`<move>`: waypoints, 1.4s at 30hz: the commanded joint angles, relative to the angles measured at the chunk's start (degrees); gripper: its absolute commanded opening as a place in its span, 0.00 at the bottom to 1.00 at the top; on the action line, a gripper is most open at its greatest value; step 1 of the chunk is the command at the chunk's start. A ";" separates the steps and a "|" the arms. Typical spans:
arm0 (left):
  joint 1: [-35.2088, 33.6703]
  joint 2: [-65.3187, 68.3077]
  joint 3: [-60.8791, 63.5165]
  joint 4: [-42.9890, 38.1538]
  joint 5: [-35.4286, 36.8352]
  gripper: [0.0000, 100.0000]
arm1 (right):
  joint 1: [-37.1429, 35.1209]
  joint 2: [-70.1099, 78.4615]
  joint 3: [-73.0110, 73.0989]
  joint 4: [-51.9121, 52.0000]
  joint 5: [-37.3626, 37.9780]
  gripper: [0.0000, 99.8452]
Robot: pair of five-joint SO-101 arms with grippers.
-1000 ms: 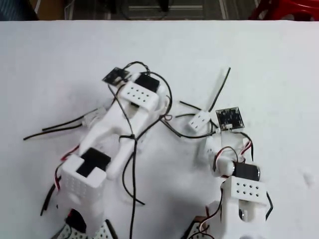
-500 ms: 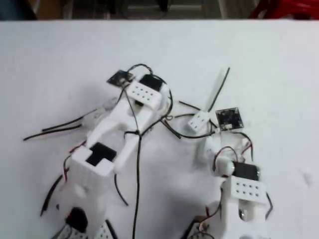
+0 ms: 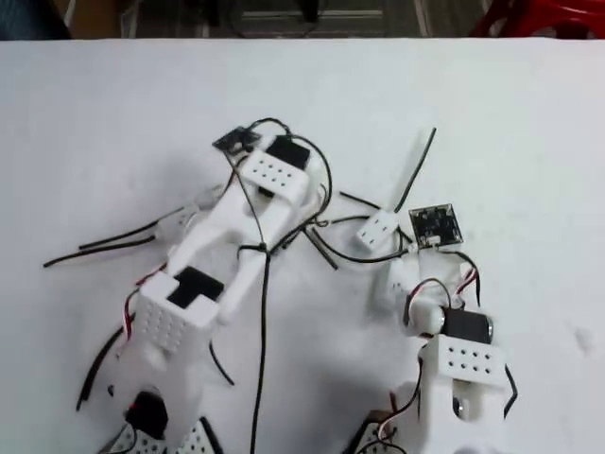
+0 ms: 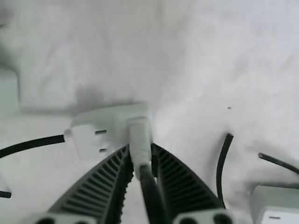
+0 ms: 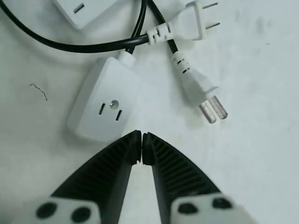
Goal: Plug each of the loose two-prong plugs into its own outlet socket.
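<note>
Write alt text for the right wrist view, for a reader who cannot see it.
The right gripper, shut and empty, sits just short of a white outlet socket lying face up on the white table. Past the socket lie a nearer plug and a farther plug, both two-pronged, on black cables and plugged into nothing.

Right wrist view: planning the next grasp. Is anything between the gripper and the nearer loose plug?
Nothing visible. Bare table lies between the right gripper and the plug; the socket sits beside that path.
</note>
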 commanded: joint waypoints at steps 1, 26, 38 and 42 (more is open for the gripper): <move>1.19 2.24 -2.11 2.81 -5.01 0.11 | 0.48 -0.84 -0.35 -0.75 -0.35 0.02; -3.47 -5.76 -6.33 13.71 -21.71 0.45 | 0.48 -0.40 -0.26 -1.89 -0.35 0.02; -3.47 -18.33 3.78 13.80 -45.01 0.45 | 3.21 -0.57 0.26 -3.30 -0.35 0.02; -5.49 -18.24 9.76 13.19 -64.88 0.45 | 3.91 -0.40 0.26 -3.82 -0.35 0.02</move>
